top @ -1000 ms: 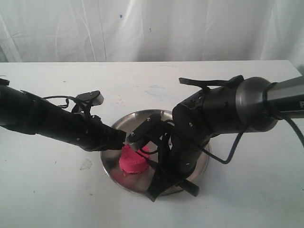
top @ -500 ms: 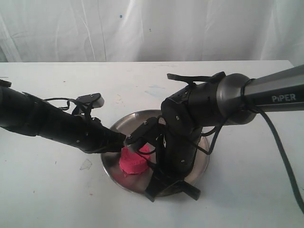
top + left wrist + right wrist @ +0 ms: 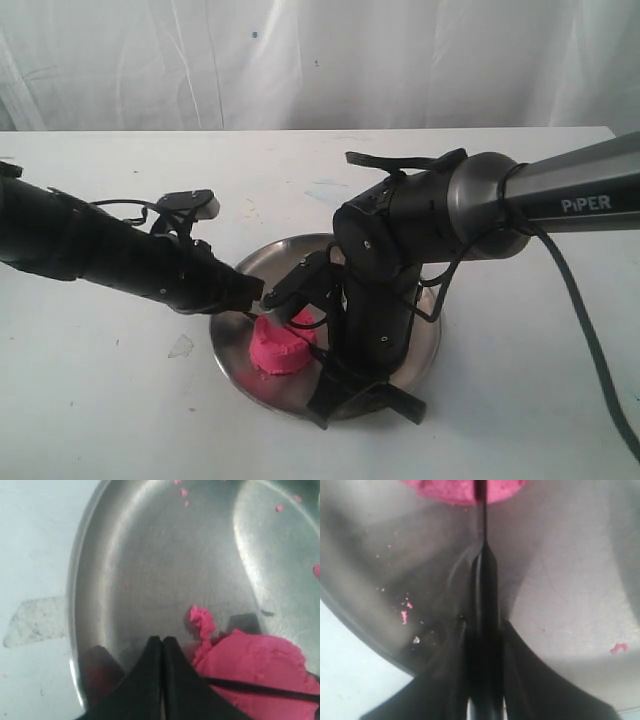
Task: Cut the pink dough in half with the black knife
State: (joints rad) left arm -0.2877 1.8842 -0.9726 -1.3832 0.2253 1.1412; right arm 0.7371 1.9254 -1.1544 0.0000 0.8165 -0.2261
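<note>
- Exterior: we see the pink dough [image 3: 278, 350] as one lump on the steel plate [image 3: 262, 268], toward the plate's left side in this view. The plate sits on the white desk [image 3: 110, 410].
- The left tool [image 3: 250, 300] reaches in over the rim, tip down just beside the lump. The right arm [image 3: 400, 240] hunches over the plate and hides the cutting, so we cannot tell the depth of cut from here.
- Left wrist: left tool fingers [image 3: 150, 680] are pressed together, pinching nothing. The tip is on bare plate just beside the dough, not on it.
- The black knife [image 3: 260, 689] shows as a thin dark line across the top of the dough, its point near that tip. The dough looks unsplit, with a ragged flap at its edge. Pink crumbs [image 3: 184, 492] lie scattered on the plate.
- Right wrist: the right tool [image 3: 484, 625] is pinching the knife handle between its fingers. The blade runs straight ahead into the dough at the frame edge.
- Risk, our read: nothing pins the lump, so on slick steel it may slide or smear ahead of the blade instead of parting.
- Risk: the handle is slim, so side load from sticky putty could twist it in the pinch and skew the cut into uneven halves.
- Risk: the knife point is close to the left tool and a longer stroke could strike it.
- Risk: putty may cling to the blade and lift off with it.
</note>
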